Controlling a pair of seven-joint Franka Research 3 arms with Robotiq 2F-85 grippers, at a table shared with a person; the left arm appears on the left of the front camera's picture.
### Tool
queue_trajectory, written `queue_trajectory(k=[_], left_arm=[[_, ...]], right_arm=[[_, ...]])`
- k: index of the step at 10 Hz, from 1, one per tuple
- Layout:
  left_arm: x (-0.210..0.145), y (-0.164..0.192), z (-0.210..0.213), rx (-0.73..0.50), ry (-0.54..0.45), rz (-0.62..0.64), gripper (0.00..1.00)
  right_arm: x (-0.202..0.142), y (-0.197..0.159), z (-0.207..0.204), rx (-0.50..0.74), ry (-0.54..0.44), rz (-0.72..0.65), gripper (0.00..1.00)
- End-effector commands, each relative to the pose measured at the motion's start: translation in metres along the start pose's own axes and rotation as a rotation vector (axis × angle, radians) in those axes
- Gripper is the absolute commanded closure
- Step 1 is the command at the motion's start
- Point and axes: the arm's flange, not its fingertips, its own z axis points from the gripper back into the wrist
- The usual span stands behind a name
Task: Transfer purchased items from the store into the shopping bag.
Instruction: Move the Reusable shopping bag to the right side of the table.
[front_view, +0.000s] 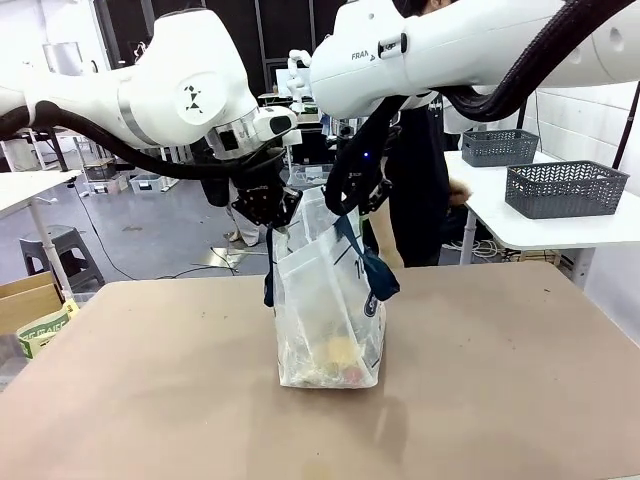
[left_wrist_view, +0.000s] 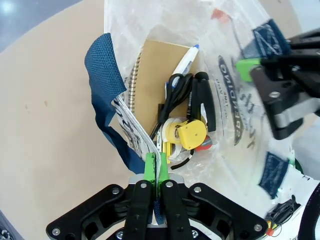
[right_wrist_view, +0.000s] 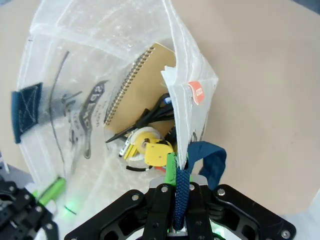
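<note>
The shopping bag (front_view: 330, 320) stands at the middle of the bench (front_view: 520, 380), limp, slippery film lightly loaded with the purchased items (left_wrist_view: 190, 134); my left fingers (left_wrist_view: 149, 167) and right fingers (right_wrist_view: 171, 167) each clamp its rim at a navy strap (right_wrist_view: 207, 157), which I judge the firmest hold.

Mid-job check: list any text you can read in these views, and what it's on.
"FRA", rest hidden: right arm.
Oval logo on the bag: dark letters, too warped to read.
Navy lettering at the bag's rim: unreadable.
Orange sticker on the bag: too small.
Green label on the box at left: blurred.
</note>
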Motion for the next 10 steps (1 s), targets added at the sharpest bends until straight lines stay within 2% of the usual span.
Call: queue_trajectory(k=[1, 5, 6, 8, 10], left_arm=[[0.004, -0.003, 0.001, -0.054, -0.038, -0.046, 1.00], [0.003, 0.002, 0.003, -0.101, -0.073, -0.046, 1.00], [0.004, -0.006, 0.001, -0.040, -0.038, -0.039, 1.00], [0.005, -0.004, 0.001, -0.054, -0.042, -0.038, 1.00], [0.016, -0.007, -0.009, -0.081, -0.062, -0.036, 1.00]], right_arm=[[0.010, 0.010, 0.005, 0.052, -0.037, -0.032, 1.00], [0.015, 0.002, 0.003, 0.134, -0.115, -0.054, 1.00], [0.016, 0.007, 0.006, 0.079, -0.080, -0.022, 1.00], [0.019, 0.004, 0.005, 0.098, -0.093, -0.034, 1.00], [0.023, 0.015, -0.002, 0.142, -0.054, -0.086, 1.00]])
